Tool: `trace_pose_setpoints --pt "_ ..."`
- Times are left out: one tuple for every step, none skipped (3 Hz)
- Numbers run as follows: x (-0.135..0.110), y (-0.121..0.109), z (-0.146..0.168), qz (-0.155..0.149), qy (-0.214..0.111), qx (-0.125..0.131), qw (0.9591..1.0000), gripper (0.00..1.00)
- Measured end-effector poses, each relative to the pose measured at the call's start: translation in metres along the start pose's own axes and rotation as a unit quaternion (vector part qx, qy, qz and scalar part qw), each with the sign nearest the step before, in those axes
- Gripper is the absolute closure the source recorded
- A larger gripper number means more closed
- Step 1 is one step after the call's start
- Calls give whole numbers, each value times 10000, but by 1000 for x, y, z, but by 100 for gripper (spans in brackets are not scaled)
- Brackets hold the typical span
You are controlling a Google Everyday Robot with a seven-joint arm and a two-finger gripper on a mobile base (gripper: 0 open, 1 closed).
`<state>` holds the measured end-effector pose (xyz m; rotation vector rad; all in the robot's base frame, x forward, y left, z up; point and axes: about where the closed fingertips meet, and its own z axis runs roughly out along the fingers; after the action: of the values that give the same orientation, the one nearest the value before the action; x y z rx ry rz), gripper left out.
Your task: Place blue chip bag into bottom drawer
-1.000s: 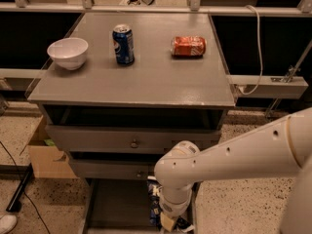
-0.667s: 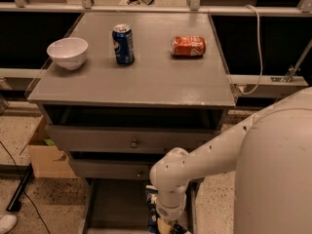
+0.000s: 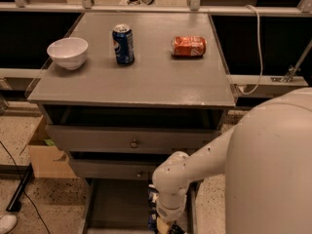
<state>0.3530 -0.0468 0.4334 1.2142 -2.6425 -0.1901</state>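
The gripper (image 3: 165, 226) is being held low over the right side of the pulled-out bottom drawer (image 3: 114, 204), mostly hidden under the arm's white wrist, and it is shut. The blue chip bag (image 3: 152, 207) is being glimpsed as a dark crinkled sliver touching the wrist's left edge, above the drawer's tray. On the grey cabinet top (image 3: 146, 79), a Pepsi can (image 3: 123, 44) is being shown upright between a white bowl (image 3: 68, 51) and an orange-red can (image 3: 188, 46) lying sideways.
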Motion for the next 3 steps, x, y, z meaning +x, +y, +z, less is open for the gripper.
trace_pose_setpoints --pt "-7 -15 23 422 -226 -87 9988 100" --pt "-18 -23 35 620 -342 -115 9974 100" --pt "-21 -23 42 649 -316 -115 9973 100"
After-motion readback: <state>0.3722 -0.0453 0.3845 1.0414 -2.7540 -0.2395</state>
